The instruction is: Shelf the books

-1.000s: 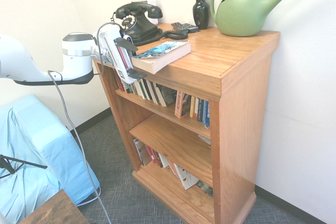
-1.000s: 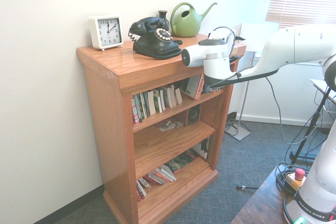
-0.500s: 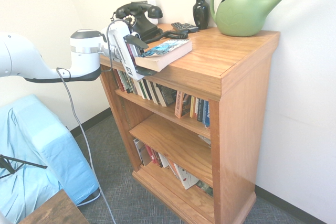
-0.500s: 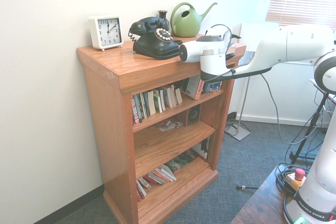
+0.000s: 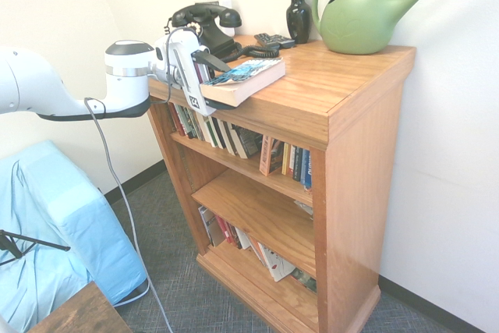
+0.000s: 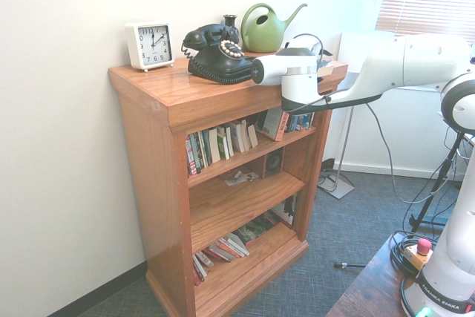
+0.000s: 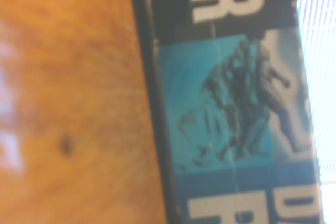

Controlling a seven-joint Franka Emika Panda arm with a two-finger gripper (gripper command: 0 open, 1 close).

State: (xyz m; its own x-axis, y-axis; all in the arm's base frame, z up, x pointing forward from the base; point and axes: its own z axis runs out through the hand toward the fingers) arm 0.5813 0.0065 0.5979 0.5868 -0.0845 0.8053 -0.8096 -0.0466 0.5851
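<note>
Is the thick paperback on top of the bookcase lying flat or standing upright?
Lying flat: its cover faces up.

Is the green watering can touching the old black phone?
Apart. The first exterior view shows the black vase and bare wood between the watering can and the phone.

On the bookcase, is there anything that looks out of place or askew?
Yes. The thick paperback lies flat on the bookcase's top, not on a shelf. On the lowest shelf, several books lean over instead of standing upright.
</note>
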